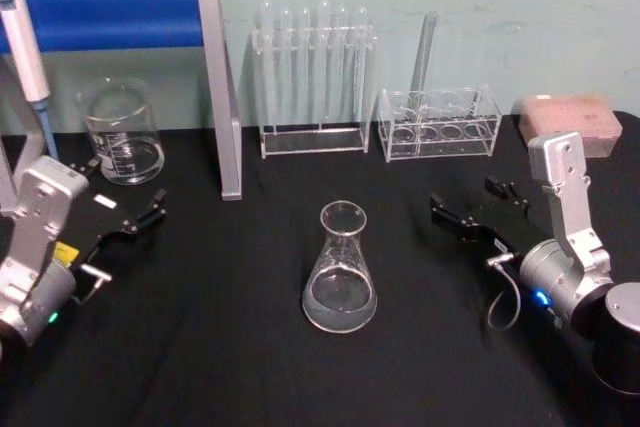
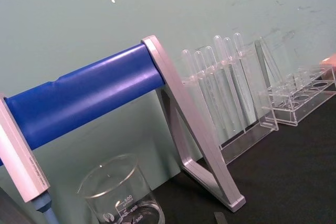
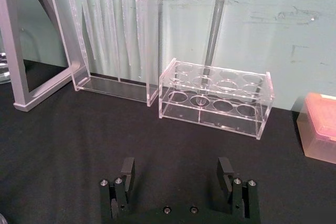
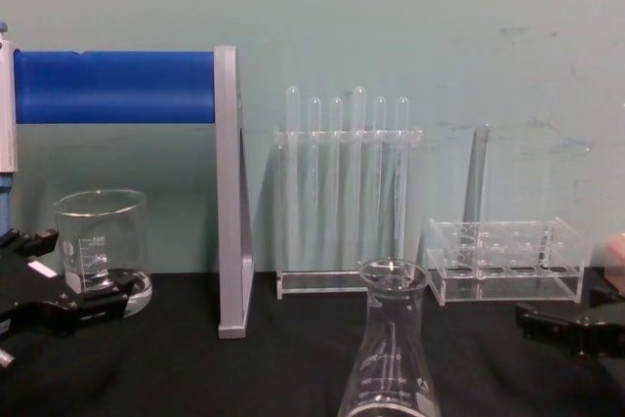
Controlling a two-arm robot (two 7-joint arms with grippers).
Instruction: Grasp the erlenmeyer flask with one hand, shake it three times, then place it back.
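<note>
The erlenmeyer flask (image 1: 340, 272) stands upright on the black table, near the middle, with a little clear liquid in its base. In the chest view the flask (image 4: 391, 363) rises at the front, its rim free. My right gripper (image 1: 478, 205) hovers low to the right of the flask, open and holding nothing, a clear gap away from the glass. The right wrist view shows the same gripper (image 3: 176, 170) with its two fingers wide apart. My left gripper (image 1: 138, 215) hovers open at the table's left side, in front of the beaker, well clear of the flask.
A glass beaker (image 1: 122, 132) stands at back left beside a grey stand with a blue bar (image 1: 218, 87). A tall rack of test tubes (image 1: 313, 77) and a low acrylic rack (image 1: 438, 125) with one tube line the back. A pink box (image 1: 570, 122) sits at far right.
</note>
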